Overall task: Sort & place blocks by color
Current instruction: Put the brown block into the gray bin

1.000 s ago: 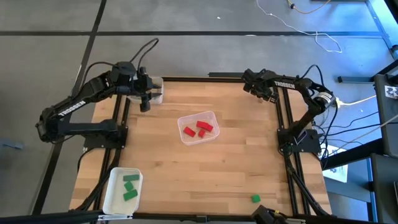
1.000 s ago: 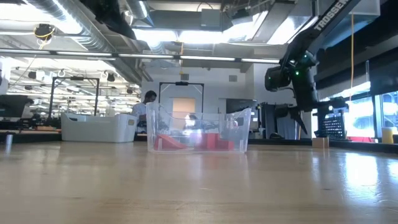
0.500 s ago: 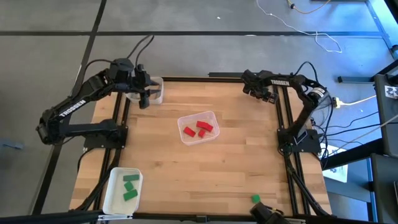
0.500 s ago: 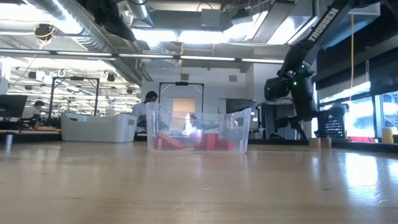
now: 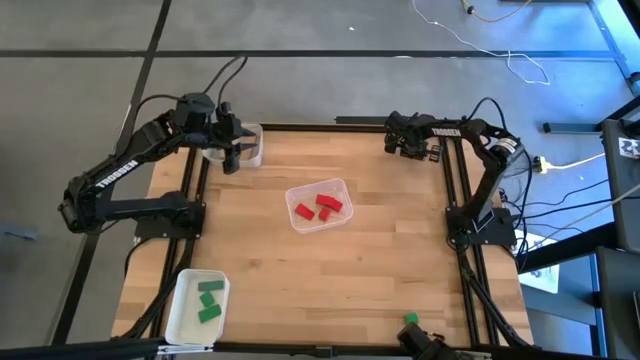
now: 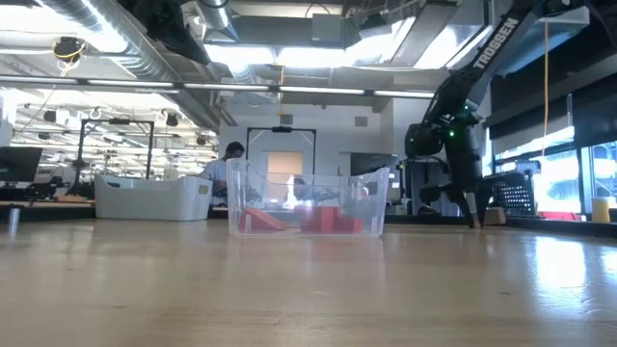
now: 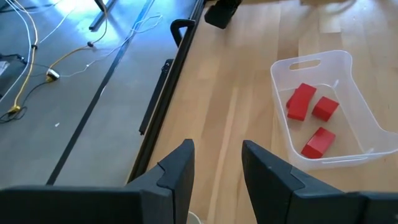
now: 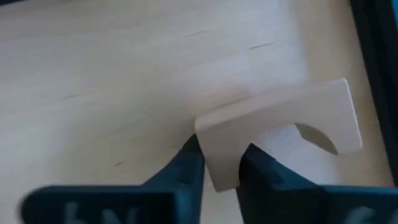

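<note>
- Looking down from above, I am seeing the white tray [image 5: 186,312] at the table's near-left corner holding green blocks [image 5: 208,300], so I am judging most of the green sorting done.
- I am holding the left gripper [image 5: 232,155] over the far-left corner beside a white tray [image 5: 250,146]; its fingers [image 7: 177,171] are standing apart with nothing between them (what that tray holds I cannot tell).
- In the middle, the clear tray [image 5: 318,206] is carrying three red blocks [image 7: 314,124], so red is looking finished.
- One green block [image 5: 410,319] is lying loose at the near edge, well apart from its tray.
- At the far-right corner, my right gripper [image 8: 217,163] is pinching a tan arch-shaped block [image 8: 280,127] lying on the wood; it is awaiting delivery.
</note>
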You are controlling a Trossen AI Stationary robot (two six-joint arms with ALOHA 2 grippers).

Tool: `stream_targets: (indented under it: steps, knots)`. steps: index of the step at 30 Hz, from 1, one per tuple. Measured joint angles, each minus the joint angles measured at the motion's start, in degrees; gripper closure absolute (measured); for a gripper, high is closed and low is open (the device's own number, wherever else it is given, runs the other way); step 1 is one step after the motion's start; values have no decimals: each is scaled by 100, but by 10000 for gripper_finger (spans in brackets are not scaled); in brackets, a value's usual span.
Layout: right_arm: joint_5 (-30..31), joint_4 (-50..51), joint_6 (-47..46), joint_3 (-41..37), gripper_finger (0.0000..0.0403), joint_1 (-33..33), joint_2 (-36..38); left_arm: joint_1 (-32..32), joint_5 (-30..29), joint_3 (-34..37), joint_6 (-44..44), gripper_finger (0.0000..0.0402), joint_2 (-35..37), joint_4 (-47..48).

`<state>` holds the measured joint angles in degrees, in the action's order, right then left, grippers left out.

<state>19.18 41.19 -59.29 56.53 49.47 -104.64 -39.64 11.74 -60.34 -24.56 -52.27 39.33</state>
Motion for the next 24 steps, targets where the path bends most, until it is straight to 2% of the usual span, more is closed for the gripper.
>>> stream_targets:
  steps: [10, 14, 19, 24]
  knots:
    - [12, -96, 782, 15, 354, -3, -5, 0, -1, 0, 4, 276, 0, 0]
    - [-27, -80, 1638, 250, 354, -97, -51, 0, -3, 0, 2, 276, 0, 0]
    - [-385, -211, 2875, 820, 354, -323, -66, 0, -3, 0, 18, 276, 0, 0]
    - [-379, -220, 4179, 1450, 354, -696, -62, 0, -162, 0, 313, 276, 0, -30]
